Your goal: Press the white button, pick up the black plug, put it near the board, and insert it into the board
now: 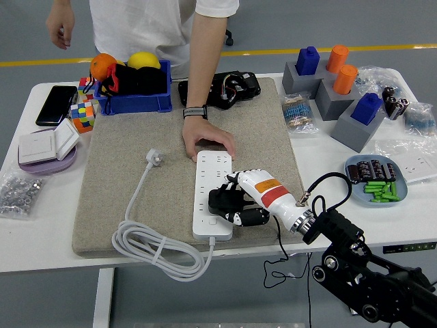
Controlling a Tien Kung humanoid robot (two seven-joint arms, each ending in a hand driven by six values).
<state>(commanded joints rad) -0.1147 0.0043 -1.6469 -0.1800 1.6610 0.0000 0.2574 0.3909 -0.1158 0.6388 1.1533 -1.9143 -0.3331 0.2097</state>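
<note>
A white power strip (213, 183) lies lengthwise on the grey felt mat (136, 184). My right hand (235, 203) comes in from the lower right and is shut on the black plug (221, 200), holding it over the near part of the strip. The plug's black cable (280, 253) hangs off the table's front edge. The strip's white button is near its front end, by my fingers. A person's hand (207, 142) presses on the far end of the strip. My left arm is out of view.
The strip's white cord (153, 249) coils at the mat's front left. A blue bin (133, 92) with fruit, Rubik's cubes (83, 113) and a phone (56, 104) stand at the back left. Grey blocks (341, 96) and a battery dish (375, 179) are on the right.
</note>
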